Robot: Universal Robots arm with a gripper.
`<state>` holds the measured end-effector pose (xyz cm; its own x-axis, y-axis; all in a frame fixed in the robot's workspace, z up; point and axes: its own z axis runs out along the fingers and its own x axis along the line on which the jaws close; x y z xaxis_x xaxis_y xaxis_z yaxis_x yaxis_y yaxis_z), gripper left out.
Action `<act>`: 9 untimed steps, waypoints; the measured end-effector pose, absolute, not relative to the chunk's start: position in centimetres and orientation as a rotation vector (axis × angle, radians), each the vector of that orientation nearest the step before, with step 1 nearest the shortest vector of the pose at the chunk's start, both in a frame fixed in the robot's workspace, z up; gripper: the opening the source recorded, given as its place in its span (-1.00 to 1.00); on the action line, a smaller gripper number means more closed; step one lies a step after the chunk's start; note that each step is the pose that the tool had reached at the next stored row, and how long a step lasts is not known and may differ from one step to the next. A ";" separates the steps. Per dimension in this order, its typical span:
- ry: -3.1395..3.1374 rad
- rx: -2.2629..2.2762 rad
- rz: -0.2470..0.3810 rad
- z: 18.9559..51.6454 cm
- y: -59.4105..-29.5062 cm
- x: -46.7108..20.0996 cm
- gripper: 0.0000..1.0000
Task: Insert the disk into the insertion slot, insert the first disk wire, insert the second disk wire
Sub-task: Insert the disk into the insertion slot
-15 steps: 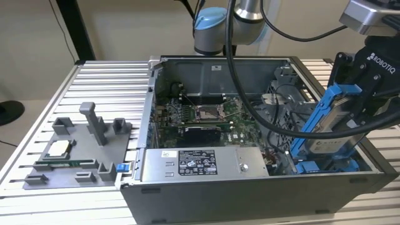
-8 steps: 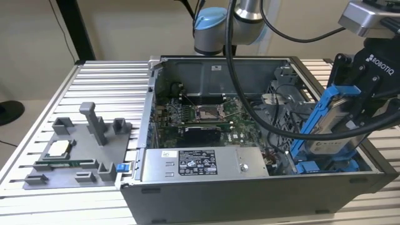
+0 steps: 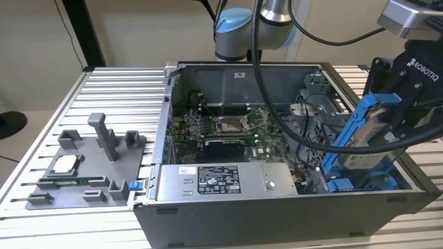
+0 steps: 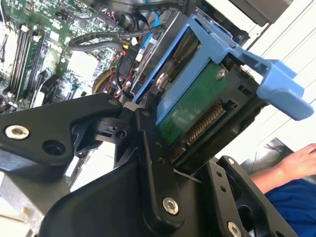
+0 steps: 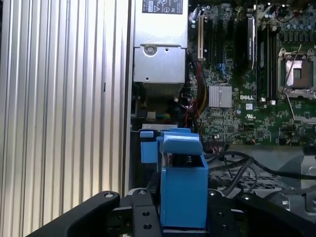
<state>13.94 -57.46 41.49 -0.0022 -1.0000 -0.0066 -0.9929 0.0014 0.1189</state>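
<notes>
My gripper (image 3: 391, 122) is shut on the disk (image 3: 367, 140), a flat drive in a bright blue carrier frame. It holds the disk tilted and on edge over the right front corner of the open computer case. In the second wrist view the disk's green circuit-board side (image 4: 197, 106) and its connector face me between black fingers (image 4: 148, 143). Just below the disk sits the insertion slot (image 3: 353, 184), marked by blue rails in the grey drive cage. The first wrist view has the carrier's blue end (image 5: 182, 187) above the slot's blue tabs (image 5: 147, 148). Which cables are the disk wires I cannot tell.
A grey labelled power-supply box (image 3: 221, 181) lies along the case front, with the motherboard (image 3: 229, 129) behind it. Thick black cables (image 3: 304, 140) hang from the arm across the case. A grey fixture tray (image 3: 83, 166) rests on the ribbed table. A person's hand (image 4: 301, 165) is nearby.
</notes>
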 end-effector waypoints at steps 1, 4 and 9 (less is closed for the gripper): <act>-2.162 2.163 -0.135 41.8 -57.5 13.9 -1.00; -2.147 2.178 -0.137 42.0 -57.5 13.9 -1.00; -2.129 2.201 -0.146 41.9 -57.5 14.1 -1.00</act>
<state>14.06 -57.46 41.88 0.0325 -0.9994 -0.0157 -0.9921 -0.0341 0.1207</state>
